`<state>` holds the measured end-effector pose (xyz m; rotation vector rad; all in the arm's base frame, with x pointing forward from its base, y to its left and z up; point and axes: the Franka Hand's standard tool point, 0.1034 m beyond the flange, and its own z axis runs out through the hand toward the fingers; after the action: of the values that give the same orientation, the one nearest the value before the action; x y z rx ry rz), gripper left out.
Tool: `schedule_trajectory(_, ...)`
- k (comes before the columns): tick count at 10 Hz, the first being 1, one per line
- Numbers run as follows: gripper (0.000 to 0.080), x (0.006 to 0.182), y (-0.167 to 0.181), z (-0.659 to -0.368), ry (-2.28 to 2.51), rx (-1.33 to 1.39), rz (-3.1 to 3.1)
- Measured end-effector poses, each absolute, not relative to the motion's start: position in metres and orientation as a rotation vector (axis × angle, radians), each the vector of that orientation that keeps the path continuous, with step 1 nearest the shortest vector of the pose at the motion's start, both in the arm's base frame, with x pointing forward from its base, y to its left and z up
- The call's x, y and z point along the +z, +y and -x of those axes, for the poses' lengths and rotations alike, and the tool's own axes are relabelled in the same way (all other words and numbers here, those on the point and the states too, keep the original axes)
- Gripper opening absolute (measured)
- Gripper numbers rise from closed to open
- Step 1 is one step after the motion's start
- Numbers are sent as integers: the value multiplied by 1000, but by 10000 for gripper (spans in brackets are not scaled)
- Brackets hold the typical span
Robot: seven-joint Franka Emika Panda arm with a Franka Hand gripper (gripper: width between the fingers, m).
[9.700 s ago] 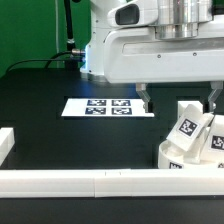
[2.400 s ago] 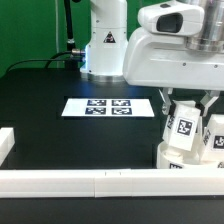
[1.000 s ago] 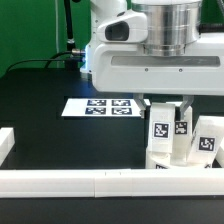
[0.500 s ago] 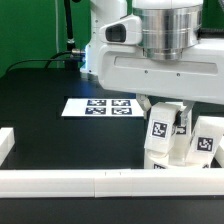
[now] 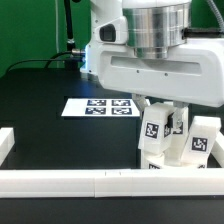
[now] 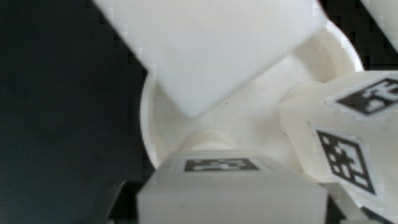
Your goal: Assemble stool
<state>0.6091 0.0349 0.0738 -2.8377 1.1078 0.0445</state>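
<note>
Dragged with its disc seat point(image 5: 165, 160) leftward in the exterior view along the near table edge, leg point(image 5: 152, 130) pinched tight by gripper point(image 5: 160, 112); tilted, liable to cross-thread or jam.

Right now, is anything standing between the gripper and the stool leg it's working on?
Nothing visible does. The gripper is already down at the tagged leg, which stands on the round seat. Its fingers are clamped shut on it.

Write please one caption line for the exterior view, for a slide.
Panda gripper closed around a tagged stool leg standing on the round seat, near the marker board.
</note>
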Motion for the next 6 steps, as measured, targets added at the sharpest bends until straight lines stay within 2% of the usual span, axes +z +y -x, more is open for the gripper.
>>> schedule_trajectory(6, 342, 73, 34, -613, 1443, -1, 2655)
